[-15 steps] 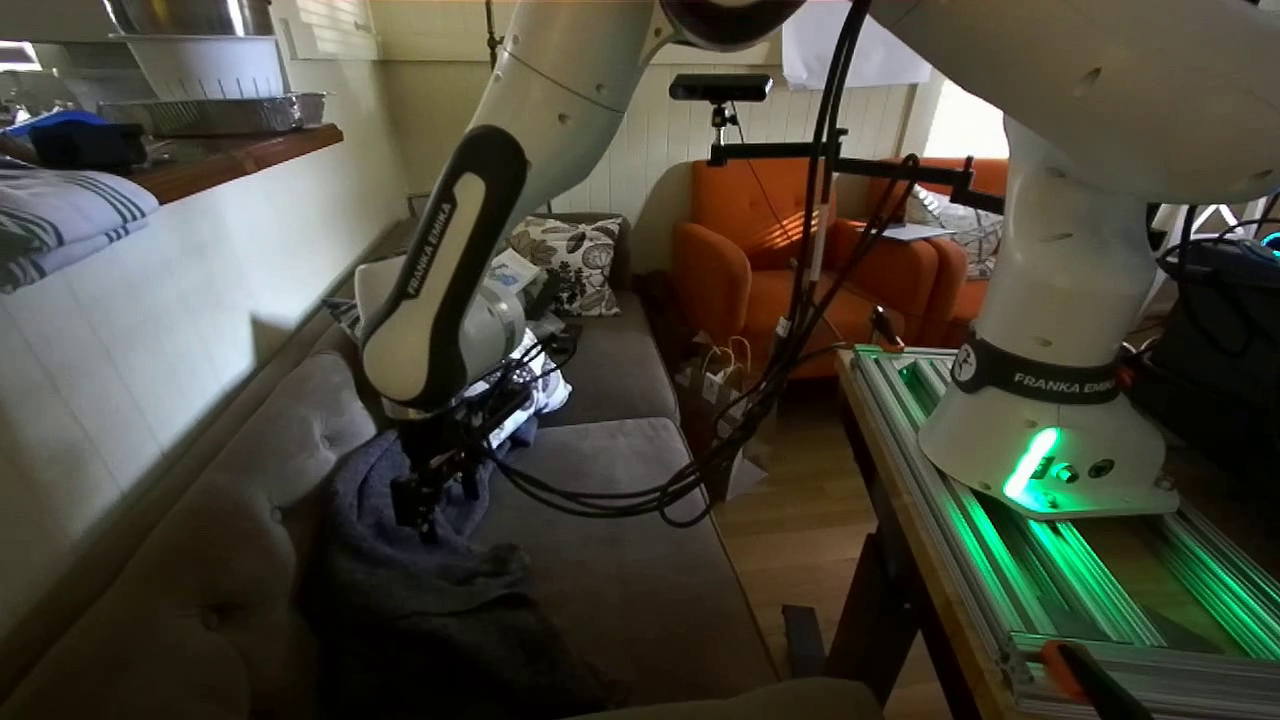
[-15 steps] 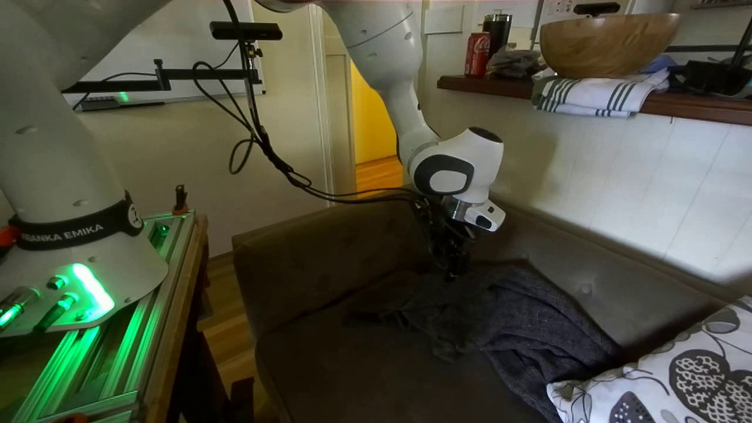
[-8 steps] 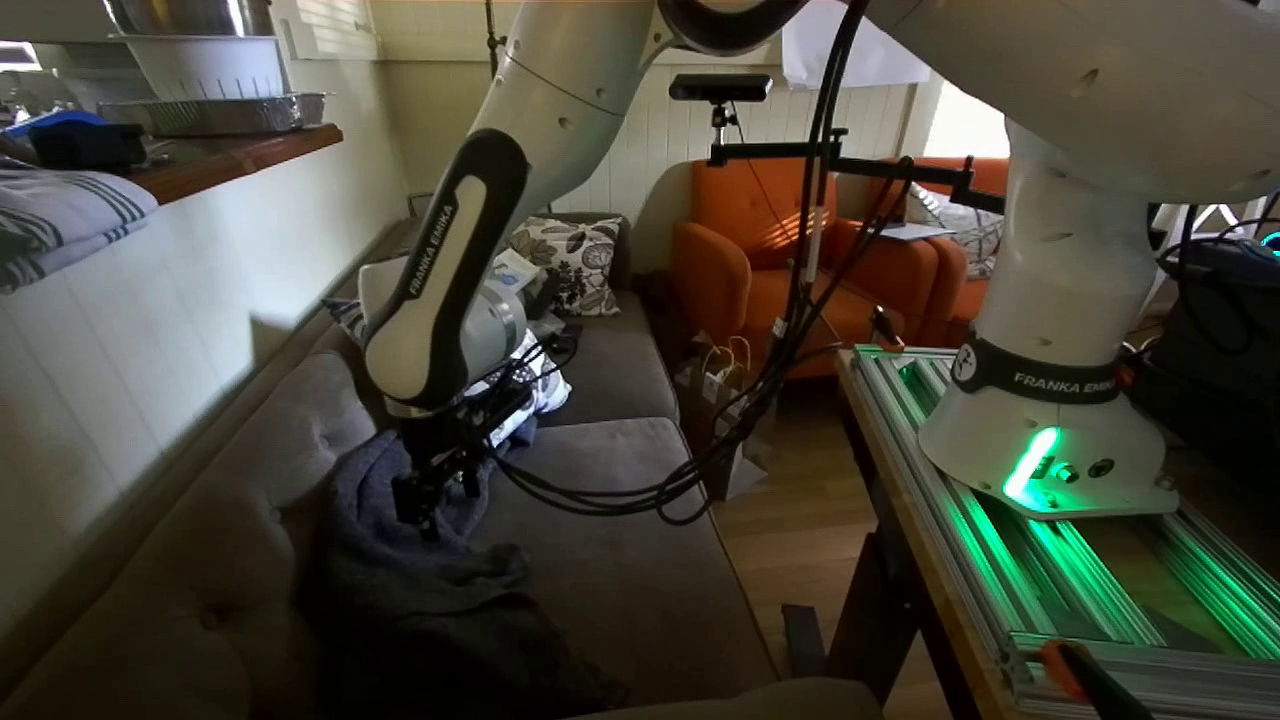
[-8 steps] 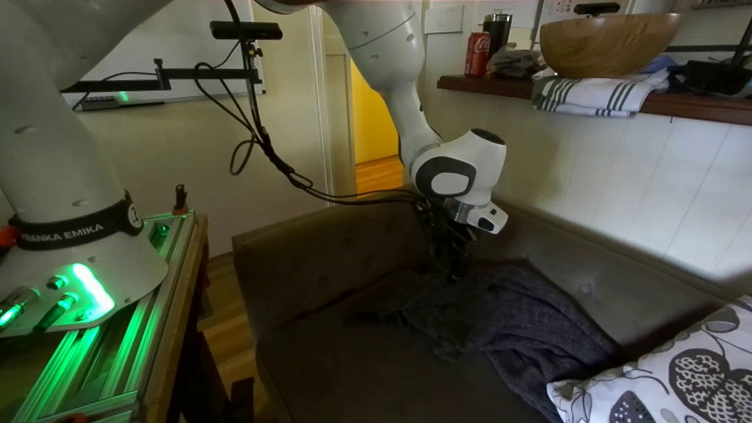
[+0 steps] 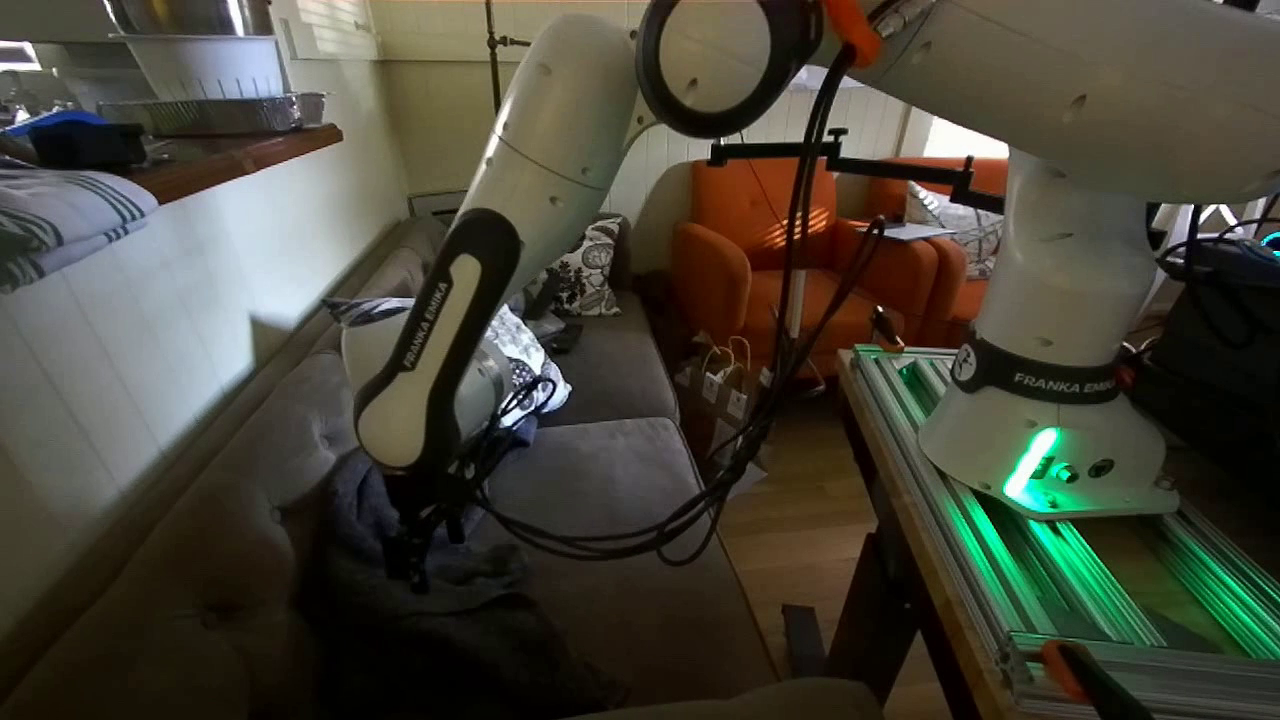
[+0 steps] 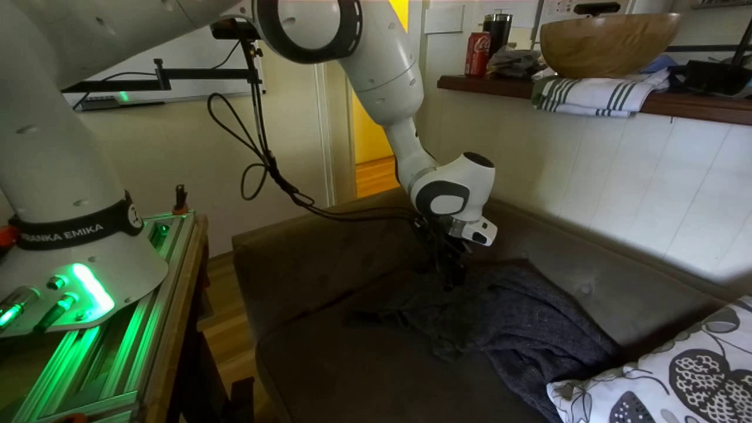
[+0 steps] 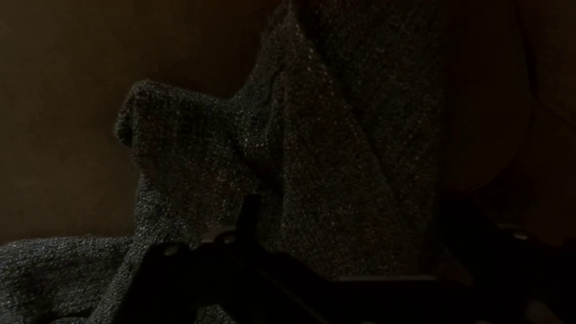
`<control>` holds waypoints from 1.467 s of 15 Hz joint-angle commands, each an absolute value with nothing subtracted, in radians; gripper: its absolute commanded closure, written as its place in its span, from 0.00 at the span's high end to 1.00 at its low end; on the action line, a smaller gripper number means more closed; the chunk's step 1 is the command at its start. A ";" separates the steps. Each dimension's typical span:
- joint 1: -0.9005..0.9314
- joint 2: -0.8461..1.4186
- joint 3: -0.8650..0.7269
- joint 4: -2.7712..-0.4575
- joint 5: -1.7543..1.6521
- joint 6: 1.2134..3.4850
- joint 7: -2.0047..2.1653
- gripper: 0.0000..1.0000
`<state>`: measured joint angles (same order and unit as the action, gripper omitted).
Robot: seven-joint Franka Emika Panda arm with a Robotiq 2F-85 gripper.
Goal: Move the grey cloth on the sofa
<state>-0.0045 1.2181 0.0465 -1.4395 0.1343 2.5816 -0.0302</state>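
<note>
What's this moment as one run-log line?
grey cloth: rumpled on sofa | gripper: open, low over grey cloth, contact unclear | grasp: not evident | patterned pillow: near grey cloth | wrist view: dark

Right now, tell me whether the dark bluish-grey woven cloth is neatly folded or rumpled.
Rumpled: the cloth bunches in uneven ridges on the grey-brown fabric sofa.
</note>
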 commanded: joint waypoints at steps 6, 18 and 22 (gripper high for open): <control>0.019 1.427 0.046 -1.155 0.051 2.530 -0.050 0.88; 0.033 1.486 0.060 -1.048 0.057 2.456 -0.078 0.25; 0.027 1.501 0.078 -1.014 0.069 2.451 -0.074 0.00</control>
<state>0.0354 1.4824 0.0576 -1.0563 0.0710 2.4688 -0.0719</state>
